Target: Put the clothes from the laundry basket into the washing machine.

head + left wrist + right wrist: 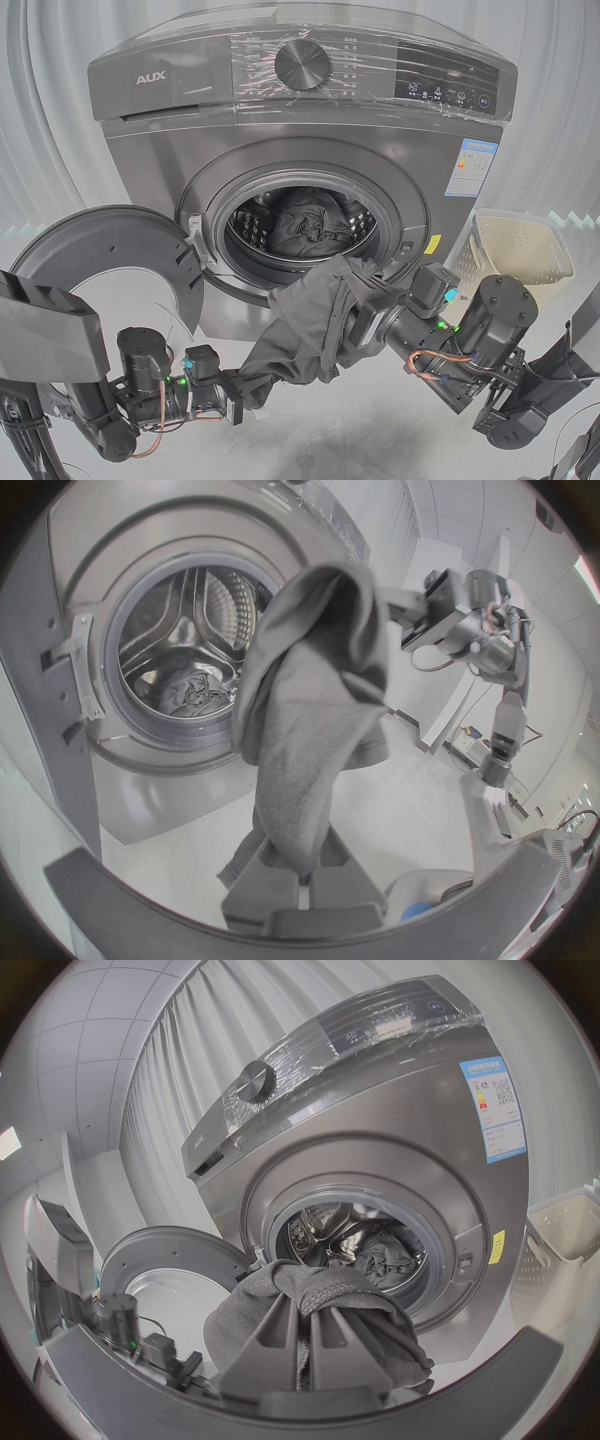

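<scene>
Grey garment (306,325) in both jaws, edge near drum rim (220,247), door (106,244) open

Both arms point forward, the left gripper (304,880) low and the right gripper (309,1335) higher, each clamped on the same grey garment (306,319)

Open drum (250,228) mouth; door (106,244) swung left; garment (306,319) hangs before lower rim; clothes heap (306,228) inside.
</scene>
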### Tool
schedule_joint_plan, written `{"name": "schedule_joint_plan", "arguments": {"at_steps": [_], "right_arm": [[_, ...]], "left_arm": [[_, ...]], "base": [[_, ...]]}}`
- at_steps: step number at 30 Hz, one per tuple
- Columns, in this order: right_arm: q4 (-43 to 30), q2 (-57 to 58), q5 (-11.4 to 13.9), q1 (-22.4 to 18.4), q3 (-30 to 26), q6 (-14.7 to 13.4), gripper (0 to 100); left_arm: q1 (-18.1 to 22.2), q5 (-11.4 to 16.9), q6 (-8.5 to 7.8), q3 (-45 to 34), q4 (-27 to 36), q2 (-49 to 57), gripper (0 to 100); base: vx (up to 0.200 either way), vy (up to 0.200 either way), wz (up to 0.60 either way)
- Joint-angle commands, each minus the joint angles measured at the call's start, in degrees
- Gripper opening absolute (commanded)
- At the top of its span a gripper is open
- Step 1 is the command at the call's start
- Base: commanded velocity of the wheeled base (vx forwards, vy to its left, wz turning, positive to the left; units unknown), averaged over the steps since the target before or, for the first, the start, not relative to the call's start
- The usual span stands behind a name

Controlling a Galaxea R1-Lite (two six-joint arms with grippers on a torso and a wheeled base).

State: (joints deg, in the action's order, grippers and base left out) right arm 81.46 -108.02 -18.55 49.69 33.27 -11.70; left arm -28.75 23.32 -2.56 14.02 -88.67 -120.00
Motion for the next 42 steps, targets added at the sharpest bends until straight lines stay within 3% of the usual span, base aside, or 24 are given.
{"name": "schedule_joint_plan", "arguments": {"at_steps": [1,6,20,21,32,42], "right_arm": [[0.4,-4.1,0.7,-0.9,0.6,0.0,0],[1.3,-6.2,0.8,-1.0,0.6,0.0,0],[2.9,-8.5,1.8,-1.1,-0.8,-0.9,0],[2.9,-8.5,1.8,-1.1,-1.1,-0.9,100],[2.0,-9.5,1.8,-0.6,-5.8,-1.4,100],[2.0,-11.7,1.6,0.0,-8.0,-1.4,100]], "left_arm": [[-1.1,0.2,-0.16,-5.8,0.1,9.3,0],[-1.0,0.2,-0.96,-5.8,0.0,9.5,0],[-0.7,0.3,-0.6,-3.6,0.0,9.9,0],[-0.7,0.3,-0.43,-3.5,0.0,10.0,0],[-0.4,0.3,0.36,-0.7,0.0,10.0,0],[-0.3,0.0,2.38,2.2,0.0,10.4,0]], "base": [[0.0,0.0,0.0],[0.0,0.0,0.0],[0.0,0.0,0.0],[0.0,0.0,0.0],[0.0,0.0,0.0],[0.0,0.0,0.0]]}}
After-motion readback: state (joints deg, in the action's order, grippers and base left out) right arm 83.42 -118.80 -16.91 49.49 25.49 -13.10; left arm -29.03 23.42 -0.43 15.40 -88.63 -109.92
